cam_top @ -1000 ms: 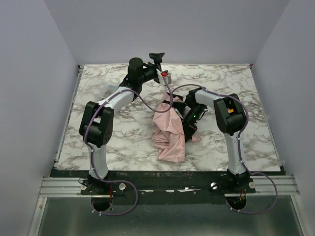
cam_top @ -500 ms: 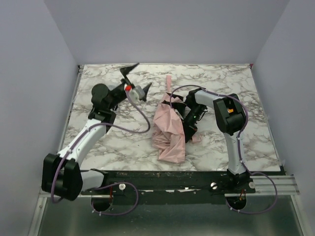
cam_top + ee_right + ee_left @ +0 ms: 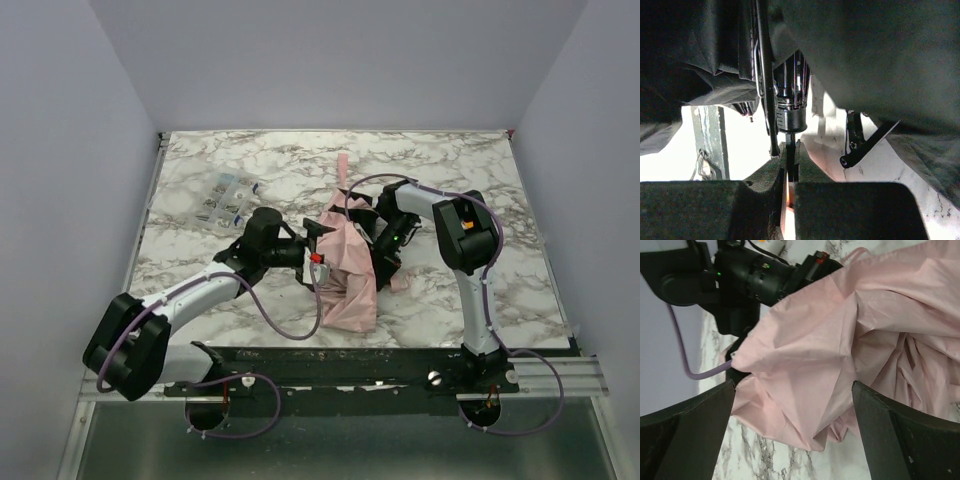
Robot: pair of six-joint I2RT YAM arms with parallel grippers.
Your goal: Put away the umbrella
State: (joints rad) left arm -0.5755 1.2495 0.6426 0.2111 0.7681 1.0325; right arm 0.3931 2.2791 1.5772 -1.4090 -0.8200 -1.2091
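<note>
**Operator:** Report item condition and position.

**Unit:** The umbrella (image 3: 345,272) lies collapsed near the centre of the marble table (image 3: 480,190), between my two arms. The canopy is pale pink fabric, loose and heavily creased, not wrapped. A narrow pink strip (image 3: 342,168) projects from its far end. In my right wrist view the underside is in shadow. Thin metal ribs (image 3: 760,65) converge on a black hub (image 3: 790,120), with the thin dark shaft (image 3: 789,139) below it.

**Operator:** Tool status?

**Unit:** My right gripper (image 3: 791,167) is tucked under the canopy's right edge and pressed together on that shaft. My left gripper (image 3: 793,385) is spread wide at the canopy's left edge. Pink folds lie directly ahead of its fingers (image 3: 690,435); I cannot tell whether they touch.

**Operator:** Markings?

**Unit:** I can read no lettering on fabric or hub. A clear compartment box (image 3: 226,200) sits well apart at far left; its contents are too small to identify.
</note>
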